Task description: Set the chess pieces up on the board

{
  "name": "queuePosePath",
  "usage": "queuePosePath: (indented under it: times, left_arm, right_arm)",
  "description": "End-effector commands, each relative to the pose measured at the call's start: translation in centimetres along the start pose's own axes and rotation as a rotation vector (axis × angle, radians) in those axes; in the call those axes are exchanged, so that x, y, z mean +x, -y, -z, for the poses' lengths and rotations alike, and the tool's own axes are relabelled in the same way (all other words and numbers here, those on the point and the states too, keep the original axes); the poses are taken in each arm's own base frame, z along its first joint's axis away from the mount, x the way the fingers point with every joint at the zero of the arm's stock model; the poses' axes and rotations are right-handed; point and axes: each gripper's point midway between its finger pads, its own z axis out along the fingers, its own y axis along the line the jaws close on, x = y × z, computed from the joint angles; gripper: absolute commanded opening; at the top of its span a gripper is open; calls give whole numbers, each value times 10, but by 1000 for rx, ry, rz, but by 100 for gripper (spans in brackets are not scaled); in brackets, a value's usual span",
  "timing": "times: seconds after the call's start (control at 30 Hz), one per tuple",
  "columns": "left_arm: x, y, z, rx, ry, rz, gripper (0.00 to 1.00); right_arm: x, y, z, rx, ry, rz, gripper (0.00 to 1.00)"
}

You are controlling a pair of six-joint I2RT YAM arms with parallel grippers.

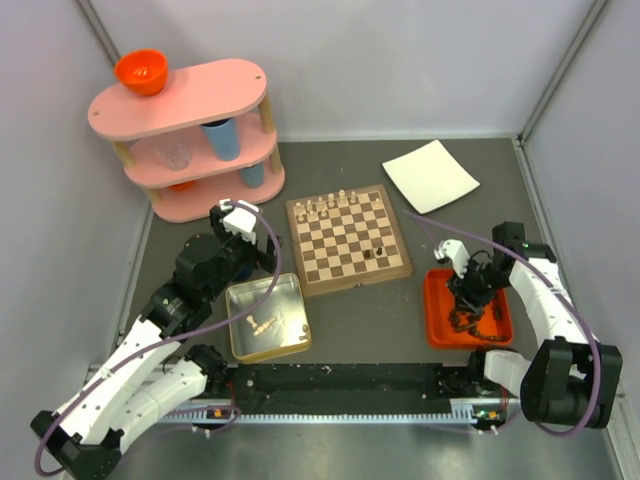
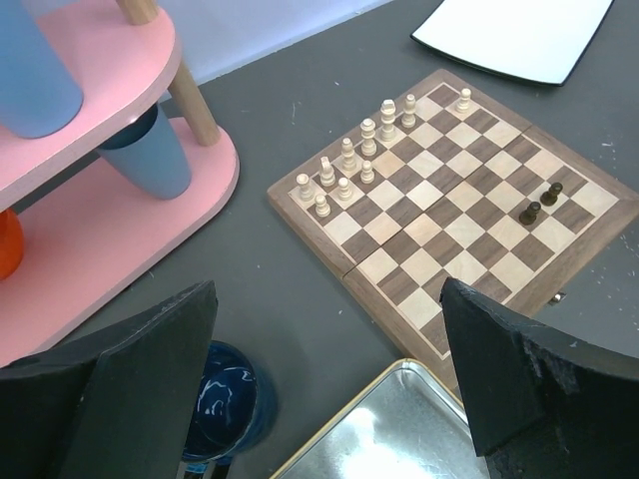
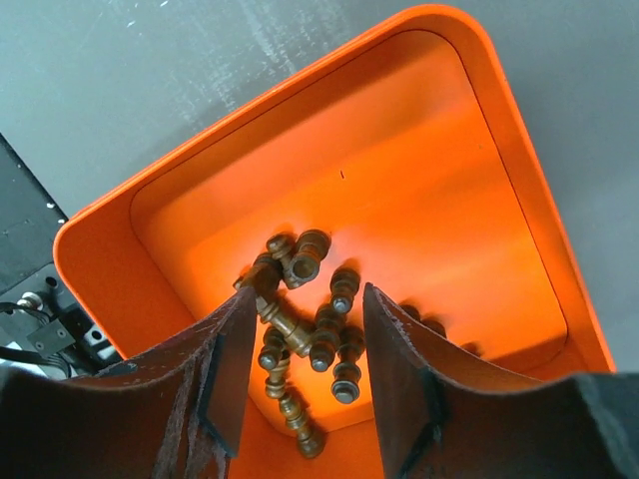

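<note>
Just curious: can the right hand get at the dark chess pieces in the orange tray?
Probably yes: the right hand hangs over the tray, fingers either side of the dark chess pieces, nothing in the way.

I log: board (image 1: pixel 340 250) checked dark brown and cream, pale wood rim; far-row cream chessmen (image 2: pixel 367 140); right tray (image 3: pixel 100 230) orange, holding brown chessmen (image 3: pixel 300 329); tin (image 1: pixel 232 320) silver; far-left shelf (image 1: pixel 190 100) pink.
</note>
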Motion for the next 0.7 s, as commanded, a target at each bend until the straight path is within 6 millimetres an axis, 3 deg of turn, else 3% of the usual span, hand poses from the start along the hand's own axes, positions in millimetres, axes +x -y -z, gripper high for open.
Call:
queuePosePath:
  times: [0.0,0.4,0.67]
  left_arm:
    - [-11,-3,-1,-13,50,-1,99]
    - [-9,-3,-2,-15,47,-2,99]
    - [-8,-2,-3,-13,41,-3,99]
  right_arm:
    - [-3,7,-8,20,3,-4,46]
    - [6,11,-28,38,-43,-30,46]
    - [17,9,-30,38,-91,-26,43]
